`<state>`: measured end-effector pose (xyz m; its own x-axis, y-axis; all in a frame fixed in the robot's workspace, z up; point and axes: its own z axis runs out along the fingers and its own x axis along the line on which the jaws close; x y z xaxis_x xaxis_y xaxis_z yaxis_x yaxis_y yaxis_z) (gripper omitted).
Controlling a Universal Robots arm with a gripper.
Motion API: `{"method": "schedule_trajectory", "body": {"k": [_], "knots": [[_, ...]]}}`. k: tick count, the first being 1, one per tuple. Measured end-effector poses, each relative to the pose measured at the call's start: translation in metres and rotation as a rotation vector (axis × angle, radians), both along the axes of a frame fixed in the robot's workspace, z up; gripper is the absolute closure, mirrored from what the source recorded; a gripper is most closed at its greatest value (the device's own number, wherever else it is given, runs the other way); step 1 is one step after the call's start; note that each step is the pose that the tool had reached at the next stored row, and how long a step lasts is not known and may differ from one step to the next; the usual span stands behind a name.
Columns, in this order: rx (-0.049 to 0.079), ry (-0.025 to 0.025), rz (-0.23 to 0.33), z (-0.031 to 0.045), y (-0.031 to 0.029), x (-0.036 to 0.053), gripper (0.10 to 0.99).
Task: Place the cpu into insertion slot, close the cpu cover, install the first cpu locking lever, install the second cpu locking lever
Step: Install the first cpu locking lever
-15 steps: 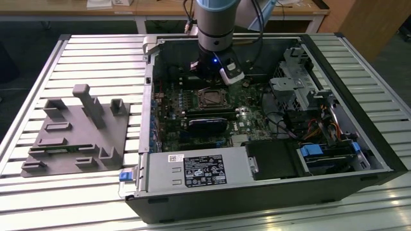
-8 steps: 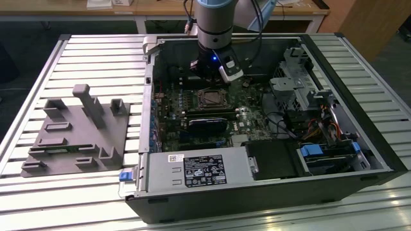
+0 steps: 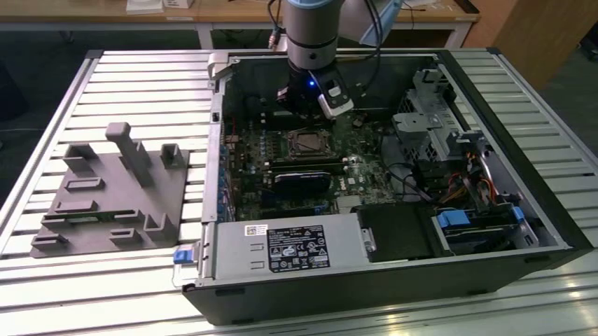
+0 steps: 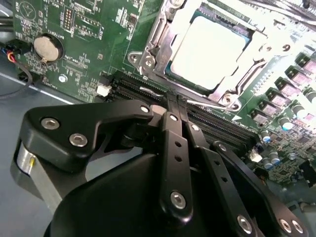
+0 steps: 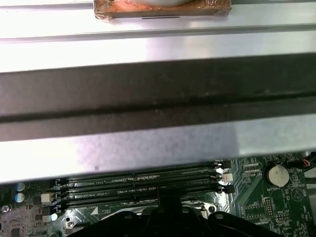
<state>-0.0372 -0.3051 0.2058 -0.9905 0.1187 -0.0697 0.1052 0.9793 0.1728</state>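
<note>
My gripper [image 4: 174,98] is pinched fully shut, fingers pressed together with nothing between them, tips just over the memory slots [image 4: 143,91]. The cpu [image 4: 207,49] sits in the slot [image 3: 307,143], well in from the motherboard's [image 4: 74,19] edges, with the cover [image 4: 157,39] lying flat around it.

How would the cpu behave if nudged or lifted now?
The cpu looks flat with a metal top: probably stiff, not apt to roll. Its top is smooth and bright, so likely slippery to pinch. The cpu cover seems to lie over its edges, so a nudge probably wouldn't shift it.
</note>
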Motion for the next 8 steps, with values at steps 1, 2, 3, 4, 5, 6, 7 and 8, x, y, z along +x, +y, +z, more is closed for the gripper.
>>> {"method": "schedule_trajectory", "body": {"k": [1, 2, 3, 4, 5, 6, 7, 8], "knots": [[-0.002, -0.0013, -0.001, -0.0004, 0.0000, 0.0000, 0.980], [-0.005, -0.0024, -0.002, -0.0009, 0.0000, 0.0000, 0.980], [-0.006, -0.0035, -0.003, -0.0014, 0.0000, 0.0000, 0.980], [-0.008, -0.0046, -0.004, -0.0019, 0.0000, 0.0000, 0.980], [-0.009, -0.0057, -0.004, -0.0024, 0.0000, 0.0000, 0.980], [-0.010, -0.0068, -0.005, -0.0030, 0.0000, 0.0000, 0.980], [-0.011, -0.0079, -0.006, -0.0036, 0.0000, 0.0000, 0.980], [-0.012, -0.0091, -0.007, -0.0043, 0.0000, 0.0000, 0.980]]}}
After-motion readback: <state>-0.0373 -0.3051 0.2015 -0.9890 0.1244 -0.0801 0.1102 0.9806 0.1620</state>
